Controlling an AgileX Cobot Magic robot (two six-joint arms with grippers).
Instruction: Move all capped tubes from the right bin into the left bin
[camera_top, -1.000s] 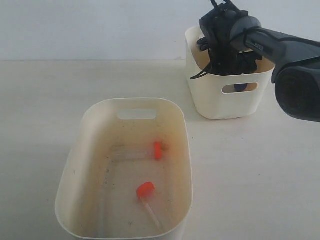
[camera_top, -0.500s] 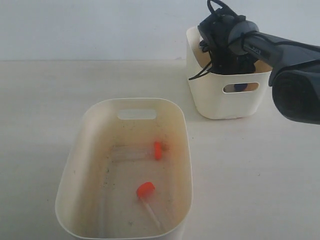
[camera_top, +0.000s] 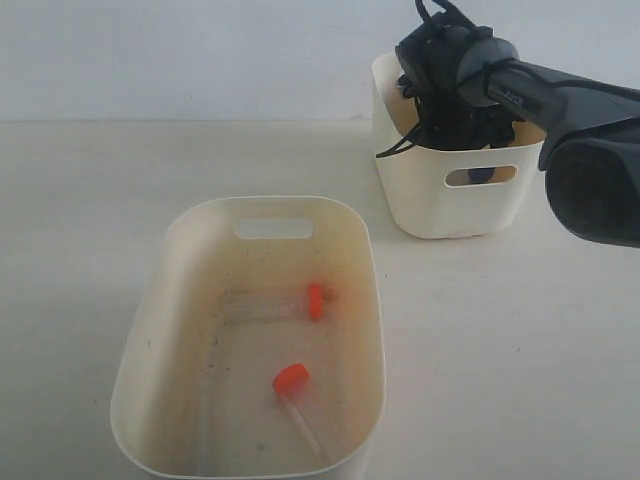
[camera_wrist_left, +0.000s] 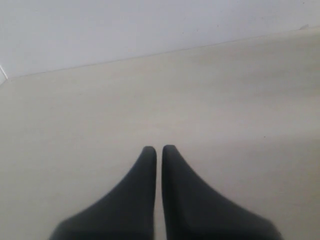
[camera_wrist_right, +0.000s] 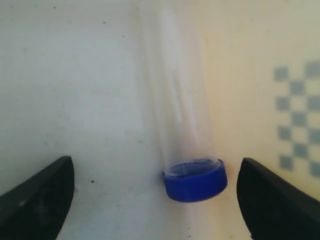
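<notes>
Exterior view: left bin (camera_top: 163, 300), two capped tubes (camera_top: 292, 380).

tabletop (camera_top: 520, 330): pale beige | wall (camera_top: 180, 50): plain white, meets tabletop behind

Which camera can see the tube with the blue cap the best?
The right wrist view. The blue-capped tube shows close up there, between the fingers of the open right end effector. The exterior view shows only a blue speck through the right bin's handle slot. The left wrist view shows none of it.
</notes>
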